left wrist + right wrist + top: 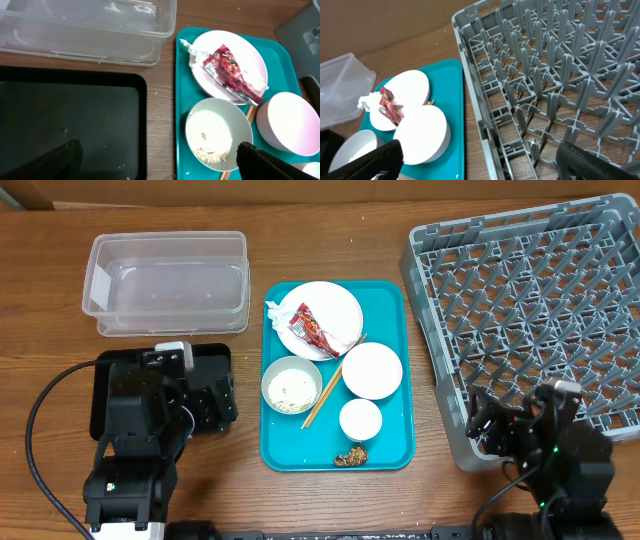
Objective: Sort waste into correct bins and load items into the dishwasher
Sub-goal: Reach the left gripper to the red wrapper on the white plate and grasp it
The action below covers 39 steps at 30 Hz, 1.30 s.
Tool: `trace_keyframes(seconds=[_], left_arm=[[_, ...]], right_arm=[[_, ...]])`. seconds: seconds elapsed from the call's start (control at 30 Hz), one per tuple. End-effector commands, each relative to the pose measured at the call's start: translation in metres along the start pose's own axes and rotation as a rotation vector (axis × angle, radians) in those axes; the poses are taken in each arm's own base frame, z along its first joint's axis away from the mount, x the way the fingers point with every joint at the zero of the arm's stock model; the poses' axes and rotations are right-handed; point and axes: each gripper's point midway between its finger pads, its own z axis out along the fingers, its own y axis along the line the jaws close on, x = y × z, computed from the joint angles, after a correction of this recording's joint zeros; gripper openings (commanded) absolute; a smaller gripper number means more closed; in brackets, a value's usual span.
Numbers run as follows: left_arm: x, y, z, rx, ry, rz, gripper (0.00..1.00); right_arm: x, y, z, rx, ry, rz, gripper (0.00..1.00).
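On the teal tray [390, 395], a white plate [335, 310] carries a crumpled napkin [275, 312] and a red sauce packet [312, 330]. Below it are a bowl with rice grains [291, 386], an empty bowl [372, 370], a small cup [360, 420], chopsticks [330, 390] and a brown lump [351, 456]. My left gripper [160, 167] hangs open over the black tray [70, 115], holding nothing. The clear tub [165, 280] lies behind it. At the near left corner of the grey dish rack [530, 310], my right gripper [480, 165] is open and holds nothing.
The teal tray lies between the two bins on the left and the rack on the right. The left arm's black cable [40, 420] loops at the table's left. The rack's wall [485, 115] stands close beside the tray's right edge.
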Motion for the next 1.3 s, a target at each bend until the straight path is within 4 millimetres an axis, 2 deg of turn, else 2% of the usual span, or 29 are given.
trace_keyframes(seconds=[0.0, 0.2, 0.37, 0.53, 0.8, 0.93, 1.03, 1.13, 1.27], left_arm=[[-0.008, -0.012, -0.006, 0.059, -0.017, 0.012, 1.00], [-0.011, -0.013, -0.005, 0.059, -0.014, -0.039, 1.00], [-0.029, -0.021, 0.005, 0.072, 0.029, -0.048, 1.00], [-0.052, -0.045, 0.026, 0.095, 0.104, -0.005, 1.00], [-0.066, -0.097, 0.076, 0.080, 0.282, 0.110, 1.00], [-0.063, -0.131, 0.103, 0.112, 0.344, 0.166, 1.00], [-0.052, -0.153, 0.119, 0.177, 0.386, 0.182, 1.00], [-0.044, -0.166, 0.136, 0.212, 0.400, 0.188, 1.00], [-0.032, -0.169, 0.158, 0.201, 0.431, 0.162, 1.00]], right_arm=[[-0.024, 0.011, -0.013, -0.021, -0.037, -0.006, 1.00], [-0.037, 0.019, -0.022, -0.048, -0.069, -0.012, 1.00], [-0.036, 0.024, -0.023, -0.075, -0.060, -0.013, 1.00], [-0.035, 0.024, -0.022, -0.075, -0.059, -0.013, 1.00], [-0.028, 0.022, -0.022, -0.065, -0.030, -0.008, 1.00], [-0.021, 0.019, -0.022, -0.056, 0.000, -0.004, 1.00], [-0.020, 0.019, -0.021, -0.056, 0.001, -0.003, 1.00], [-0.020, 0.019, -0.021, -0.055, 0.005, -0.002, 1.00], [-0.015, 0.017, -0.021, -0.049, 0.024, 0.000, 1.00]])
